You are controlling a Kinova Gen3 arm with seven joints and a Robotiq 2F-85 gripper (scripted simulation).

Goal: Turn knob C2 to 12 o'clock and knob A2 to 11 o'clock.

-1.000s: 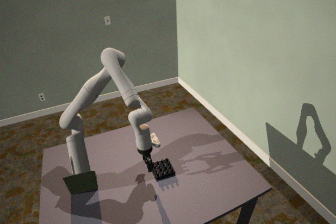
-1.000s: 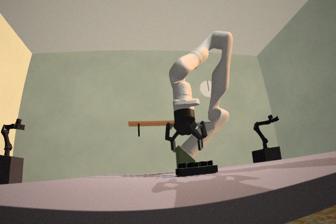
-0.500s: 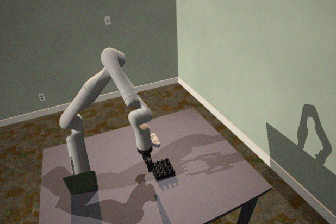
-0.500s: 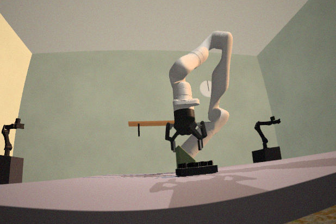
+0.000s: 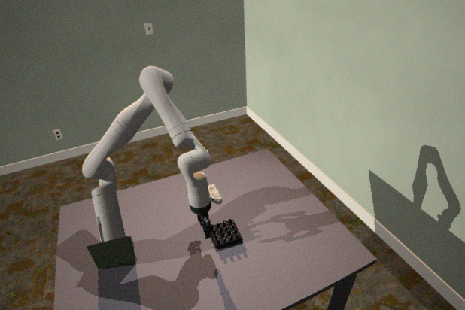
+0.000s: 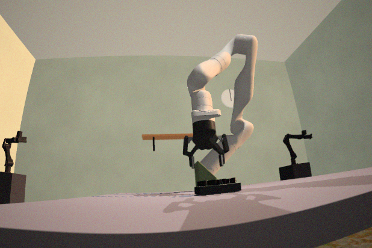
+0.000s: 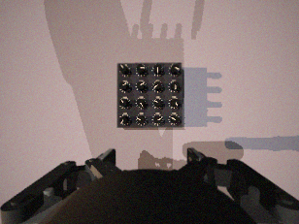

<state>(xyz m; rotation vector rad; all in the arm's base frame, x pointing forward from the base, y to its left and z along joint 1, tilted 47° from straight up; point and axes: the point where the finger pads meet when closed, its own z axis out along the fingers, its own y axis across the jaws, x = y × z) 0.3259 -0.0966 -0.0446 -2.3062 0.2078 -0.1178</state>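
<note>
Above the knob box point(image 6: 217, 188), the tool point(image 6: 206, 161) hangs with its fingers point(image 6: 191, 159) spread to full width and nothing between them. It points straight down, well apart from the knob tops. Judged step: approach, before the first grasp; neither C2 nor A2 appears to be engaged.

Next move, as I judge it: settle which side of the box is the rear, since neither socket nor printed names can be made out at this resolution. Then centre the tool over one target knob, lower it so the fingers straddle that knob alone, and close. The neighbouring knobs stand close by, so the descent needs care.

The knob box point(image 7: 149, 94) is a dark, flat square block standing level on the table point(image 5: 301, 258), near its middle, beside the arm's wrist in the top view. It carries sixteen small black knobs in a four-by-four grid, each ringed with pale marks. White pointer lines show on the knob tops, but their directions are too small to read reliably.
</note>
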